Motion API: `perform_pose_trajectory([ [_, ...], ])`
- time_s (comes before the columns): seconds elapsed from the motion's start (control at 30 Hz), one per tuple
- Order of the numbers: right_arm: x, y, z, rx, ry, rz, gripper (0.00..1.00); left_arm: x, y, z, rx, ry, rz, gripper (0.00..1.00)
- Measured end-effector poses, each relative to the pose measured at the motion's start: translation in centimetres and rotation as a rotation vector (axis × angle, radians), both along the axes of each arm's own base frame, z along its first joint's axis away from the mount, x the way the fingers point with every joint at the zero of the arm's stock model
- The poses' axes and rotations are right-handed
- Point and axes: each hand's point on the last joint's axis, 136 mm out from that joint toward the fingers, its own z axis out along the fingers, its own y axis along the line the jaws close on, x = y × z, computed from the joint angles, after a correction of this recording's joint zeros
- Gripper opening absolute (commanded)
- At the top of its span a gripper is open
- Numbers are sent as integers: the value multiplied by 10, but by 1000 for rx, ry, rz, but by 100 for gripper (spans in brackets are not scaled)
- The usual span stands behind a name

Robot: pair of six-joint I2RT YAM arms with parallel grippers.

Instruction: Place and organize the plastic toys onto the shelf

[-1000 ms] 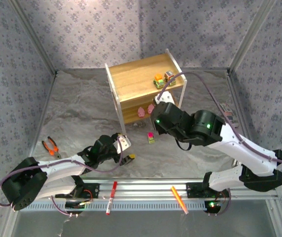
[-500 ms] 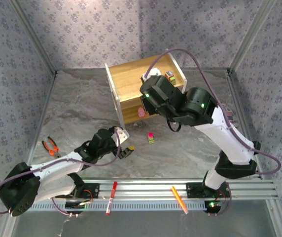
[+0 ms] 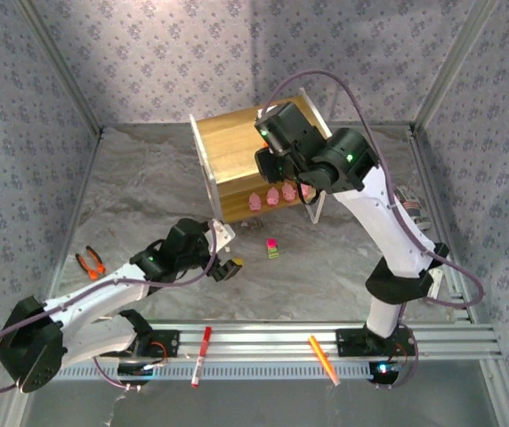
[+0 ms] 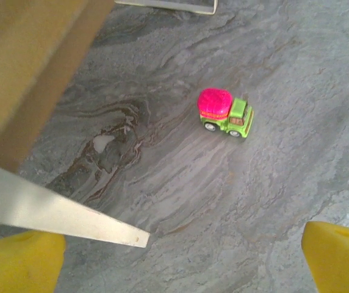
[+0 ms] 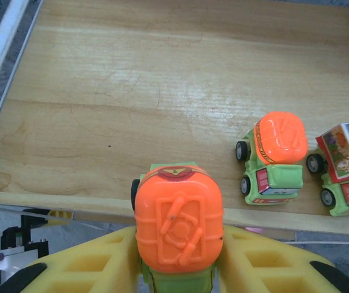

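Right fingers (image 5: 116,245), yellow, are clamped on the sides of an orange-topped truck (image 5: 177,235), holding it at the front edge of the shelf's (image 3: 237,142) top board, near the middle. Further right on that same board stand a second orange-topped truck (image 5: 272,160) and, at the shelf's right end, a grey-topped truck (image 5: 340,166). The two are close, but I cannot tell whether they touch. On the shelf's lower board, four pink figures (image 3: 272,196) sit in a row along the front edge.

Left fingers (image 4: 17,264) are spread wide apart, low over the bench (image 4: 180,201), just in front of the white frame (image 4: 58,213) at the shelf's left front corner. A pink-topped truck (image 4: 225,113) stands upright on the bench in front of the shelf, apart from the left fingers. Well to the shelf's left, nearer the arms, lie orange-handled pliers (image 3: 92,263).
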Motion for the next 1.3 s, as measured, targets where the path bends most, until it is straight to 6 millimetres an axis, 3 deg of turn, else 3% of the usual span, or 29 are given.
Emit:
perform_pose_trajectory([
  [0.17,5,8,-5,7,27,21,37,1,1,19,12,-5,-19,100],
  [0.53,19,7,-20,10,84,17,37,-20,27,0,124,83,-65,100],
  [0.77,23,9,-25,20,108,22,37,-11,49,19,101,84,8,100],
  [0.93,28,8,-29,17,120,13,37,-12,48,24,74,86,5,100],
  [1.3,40,6,-31,25,121,-1,37,-25,44,9,66,136,-42,100],
])
